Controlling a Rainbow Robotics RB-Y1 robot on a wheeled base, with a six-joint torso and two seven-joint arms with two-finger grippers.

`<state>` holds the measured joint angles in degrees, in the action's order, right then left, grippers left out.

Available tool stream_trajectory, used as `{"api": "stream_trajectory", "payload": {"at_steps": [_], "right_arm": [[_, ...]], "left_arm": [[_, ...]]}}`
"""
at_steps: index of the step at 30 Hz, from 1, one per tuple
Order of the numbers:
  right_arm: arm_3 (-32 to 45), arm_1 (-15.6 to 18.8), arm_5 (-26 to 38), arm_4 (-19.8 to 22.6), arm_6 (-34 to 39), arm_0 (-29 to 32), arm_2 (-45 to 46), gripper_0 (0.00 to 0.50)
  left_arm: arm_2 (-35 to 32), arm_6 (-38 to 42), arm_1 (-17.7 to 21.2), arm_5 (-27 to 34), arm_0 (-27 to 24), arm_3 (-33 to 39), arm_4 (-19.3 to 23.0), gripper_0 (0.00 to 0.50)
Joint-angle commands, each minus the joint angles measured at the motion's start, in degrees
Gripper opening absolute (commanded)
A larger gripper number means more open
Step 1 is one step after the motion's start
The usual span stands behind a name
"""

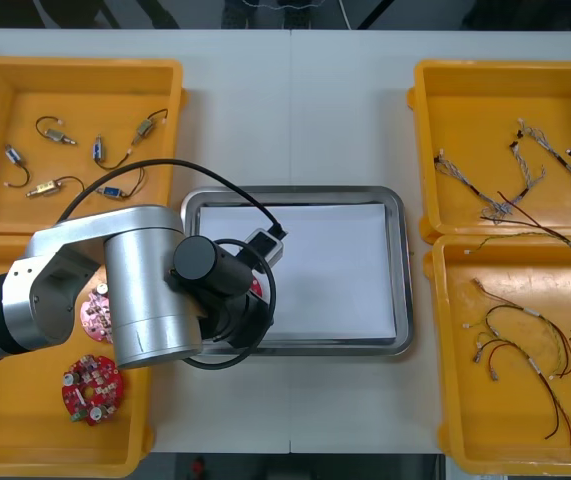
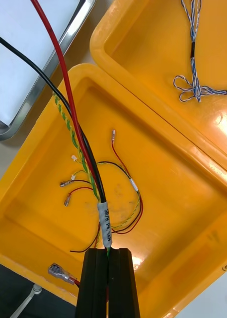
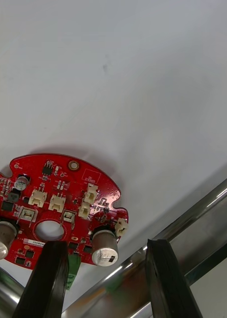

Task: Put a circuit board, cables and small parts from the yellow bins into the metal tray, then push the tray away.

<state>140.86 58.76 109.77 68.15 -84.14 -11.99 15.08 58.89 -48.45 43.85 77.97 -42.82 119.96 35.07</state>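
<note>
Left wrist camera shows me what my left arm [image 1: 115, 290] hides from overhead: the left pincer [image 3: 107, 243] spread wide, gripping nothing, beside a round red circuit board [image 3: 63, 198] lying on the white floor of the metal tray [image 3: 192, 218] near its rim. The right pincer [image 2: 108, 250], cut off at the overhead view's edge, is clamped on a cable bundle [image 2: 91, 164] of red, black and yellow-green strands above the near right yellow bin [image 2: 183, 198]. Writing on the bundle's white label [image 2: 106, 223] is partly readable to me.
</note>
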Motion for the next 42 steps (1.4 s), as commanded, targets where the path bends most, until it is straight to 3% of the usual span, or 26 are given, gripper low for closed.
{"api": "stream_trajectory", "payload": {"at_steps": [1,8,18,29,37,42], "right_arm": [[1.34,2.15,0.23,-0.74,-0.50,-1.28,-0.49,0.000],[1.34,2.24,0.23,-0.82,-0.50,-1.28,-0.49,0.000],[2.49,2.15,0.23,1.20,-0.68,-2.60,-1.10,0.000],[2.75,1.62,0.23,1.90,-0.68,-15.78,-16.22,0.000],[2.13,-5.14,0.23,-3.11,-1.38,-24.39,-28.35,0.000],[1.17,-10.07,0.23,-10.23,-2.78,-29.32,-38.54,0.000]], "left_arm": [[0.44,5.47,-1.75,-0.72,-2.09,0.54,-0.44,0.493],[-5.19,6.09,-1.93,3.41,-2.09,3.97,-0.09,0.500],[-15.73,6.00,-2.02,15.28,-5.52,6.78,5.98,0.500],[-29.09,4.77,0.27,26.27,-7.72,1.86,11.07,0.500],[-35.24,4.42,2.82,28.55,-7.72,-4.82,11.16,0.500],[-39.37,4.24,4.40,28.55,-7.72,-9.83,9.75,0.500]]}}
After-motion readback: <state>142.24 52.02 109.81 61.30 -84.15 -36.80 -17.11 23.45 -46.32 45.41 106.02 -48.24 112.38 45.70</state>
